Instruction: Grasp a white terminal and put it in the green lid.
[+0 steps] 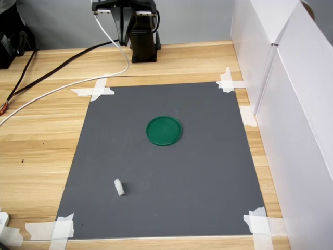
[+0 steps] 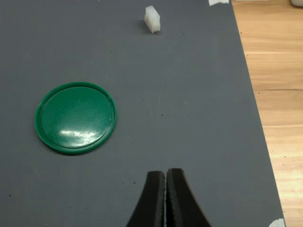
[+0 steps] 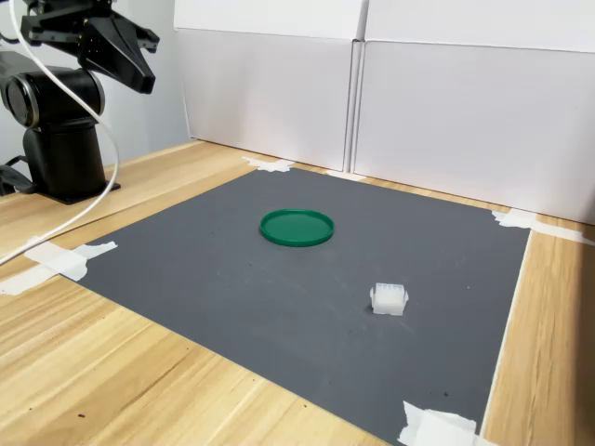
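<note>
Arm (image 1: pixel 138 26) cropped; gripper (image 2: pixel 165 189) base cropped

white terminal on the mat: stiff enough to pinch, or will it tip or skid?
The white terminal looks like rigid moulded plastic, so it probably won't deform. It is tiny, likely very light, so a nudge could shift it on the gray mat. Its blocky shape suggests sliding or tipping rather than rolling.

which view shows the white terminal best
The second exterior view: the white terminal is nearest and its stepped shape reads. The first exterior view shows a small blob; the wrist view shows it small and far.
</note>
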Robot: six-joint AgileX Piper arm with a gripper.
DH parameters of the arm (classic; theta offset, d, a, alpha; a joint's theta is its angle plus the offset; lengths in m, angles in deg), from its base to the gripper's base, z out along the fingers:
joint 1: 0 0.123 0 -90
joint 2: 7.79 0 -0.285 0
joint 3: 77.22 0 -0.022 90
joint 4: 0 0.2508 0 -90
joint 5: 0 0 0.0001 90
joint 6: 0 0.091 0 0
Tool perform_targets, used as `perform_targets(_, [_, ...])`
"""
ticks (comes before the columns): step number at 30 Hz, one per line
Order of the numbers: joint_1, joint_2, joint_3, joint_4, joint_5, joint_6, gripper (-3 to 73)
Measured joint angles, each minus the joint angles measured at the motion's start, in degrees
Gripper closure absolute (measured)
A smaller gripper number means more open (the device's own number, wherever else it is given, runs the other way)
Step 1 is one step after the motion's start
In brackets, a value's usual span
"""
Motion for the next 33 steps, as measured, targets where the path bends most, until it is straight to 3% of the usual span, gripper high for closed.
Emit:
perform_targets(7, [0.0,15.1,-9.6,-0.4,0.0,-3.0,71.0])
perform_targets(18, [0.0,38.3,-22.8,-1.4,3.1,-14.4,71.0])
perform_targets(33, [-0.1,58.9,-41.1,-2.3,6.2,-18.6,71.0])
